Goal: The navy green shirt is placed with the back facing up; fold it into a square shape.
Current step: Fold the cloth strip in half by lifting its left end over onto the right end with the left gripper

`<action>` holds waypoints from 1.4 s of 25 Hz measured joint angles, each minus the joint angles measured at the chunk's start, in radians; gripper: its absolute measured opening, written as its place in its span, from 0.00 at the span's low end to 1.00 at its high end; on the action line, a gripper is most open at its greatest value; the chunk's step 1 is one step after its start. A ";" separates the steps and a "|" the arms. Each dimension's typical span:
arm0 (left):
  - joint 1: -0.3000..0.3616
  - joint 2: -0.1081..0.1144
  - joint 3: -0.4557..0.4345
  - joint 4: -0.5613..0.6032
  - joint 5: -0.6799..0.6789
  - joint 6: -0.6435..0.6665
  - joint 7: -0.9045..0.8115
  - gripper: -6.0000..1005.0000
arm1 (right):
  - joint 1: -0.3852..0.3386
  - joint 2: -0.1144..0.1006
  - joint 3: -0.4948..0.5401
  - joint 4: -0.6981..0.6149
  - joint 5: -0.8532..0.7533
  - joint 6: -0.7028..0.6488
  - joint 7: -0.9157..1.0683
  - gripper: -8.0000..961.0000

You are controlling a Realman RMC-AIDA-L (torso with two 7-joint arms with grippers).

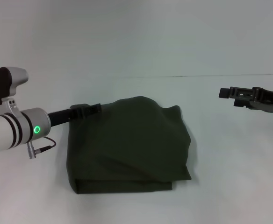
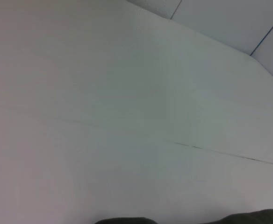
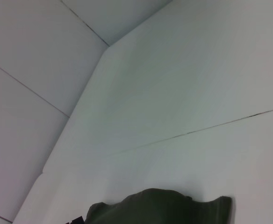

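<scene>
White table bears my soft, limp shirt; left gripper is open at its far-left corner; right gripper hovers, state unclear.

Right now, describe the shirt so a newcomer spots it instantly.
On the white table, centre front, lies the navy green shirt, a dark folded bundle. The left pincer touches its far left corner; the right pincer hovers apart. It is the only fabric there.

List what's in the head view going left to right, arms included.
Left arm → left gripper, at the shirt's far left corner → navy green shirt, folded on the white table → right gripper, apart from the shirt.
</scene>
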 joint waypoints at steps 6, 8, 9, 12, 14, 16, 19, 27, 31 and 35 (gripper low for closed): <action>-0.005 -0.001 0.020 0.000 0.001 0.006 -0.001 0.90 | 0.001 0.004 0.000 0.000 0.000 0.012 0.001 0.95; -0.005 -0.001 0.023 0.003 0.001 0.008 -0.001 0.90 | 0.002 0.005 0.000 0.000 0.000 0.019 0.001 0.95; -0.005 -0.001 0.024 0.004 0.001 0.008 -0.001 0.90 | 0.002 0.005 0.000 0.000 0.000 0.020 0.001 0.95; -0.005 0.002 0.021 0.006 0.001 0.004 -0.001 0.90 | 0.003 0.005 0.000 0.000 0.000 0.020 0.001 0.95; -0.006 0.005 0.018 0.006 0.001 0.001 -0.001 0.90 | 0.004 0.005 0.000 0.000 0.000 0.020 0.001 0.95; -0.006 0.006 0.017 0.005 0.001 0.001 -0.001 0.90 | 0.004 0.005 0.000 0.000 0.000 0.020 0.001 0.95; -0.006 0.006 0.019 0.002 0.001 -0.001 -0.001 0.90 | 0.005 0.005 0.000 0.000 0.000 0.020 0.001 0.95; 0.002 0.006 0.014 -0.001 0.001 -0.053 -0.013 0.90 | 0.007 0.005 0.000 0.000 0.000 0.020 0.001 0.95; 0.007 0.007 0.014 -0.003 0.001 -0.054 -0.017 0.90 | 0.007 0.005 0.000 0.000 0.000 0.019 0.001 0.95; 0.009 0.000 0.020 -0.004 0.001 -0.053 -0.017 0.90 | 0.007 0.006 0.000 0.000 0.000 0.019 0.001 0.95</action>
